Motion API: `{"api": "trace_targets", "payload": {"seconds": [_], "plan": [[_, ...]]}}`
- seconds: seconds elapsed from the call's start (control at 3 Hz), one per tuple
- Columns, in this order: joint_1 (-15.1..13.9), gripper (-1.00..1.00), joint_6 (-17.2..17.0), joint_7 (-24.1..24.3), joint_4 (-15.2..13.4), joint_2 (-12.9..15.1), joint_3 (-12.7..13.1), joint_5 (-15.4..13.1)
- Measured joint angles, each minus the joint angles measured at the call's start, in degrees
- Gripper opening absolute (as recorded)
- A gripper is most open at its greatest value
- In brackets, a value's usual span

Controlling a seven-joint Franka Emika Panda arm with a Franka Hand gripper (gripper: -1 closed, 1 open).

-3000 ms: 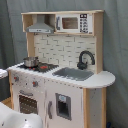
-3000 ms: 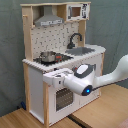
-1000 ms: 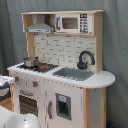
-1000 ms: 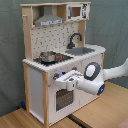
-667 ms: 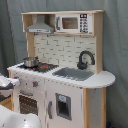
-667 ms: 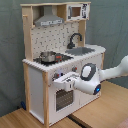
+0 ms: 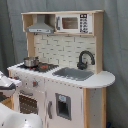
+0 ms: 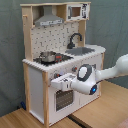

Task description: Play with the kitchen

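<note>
Second exterior view: gripper (image 8: pixel 59 83), finger state unclear, is hovering just before the kitchen (image 8: pixel 37 75)'s oven door (image 8: pixel 62 97).

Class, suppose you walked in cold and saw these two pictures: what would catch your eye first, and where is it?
The toy kitchen fills the middle in both exterior views, white and light wood, with a grey hood at top. A small metal pot sits on its stove, a black faucet arches beside the sink. In the second exterior view the white robot arm reaches in from the second exterior view's right, before the oven door.
</note>
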Motion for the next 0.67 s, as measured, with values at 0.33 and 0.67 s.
{"api": "trace_targets", "payload": {"seconds": [0.33, 0.67], "plan": [[0.08, -1.00, -0.10, 0.00, -0.18, 0.01, -0.07, 0.00], [1.03, -1.00, -0.61, 5.88, -2.06, 0.18, -0.86, 0.10]]}}
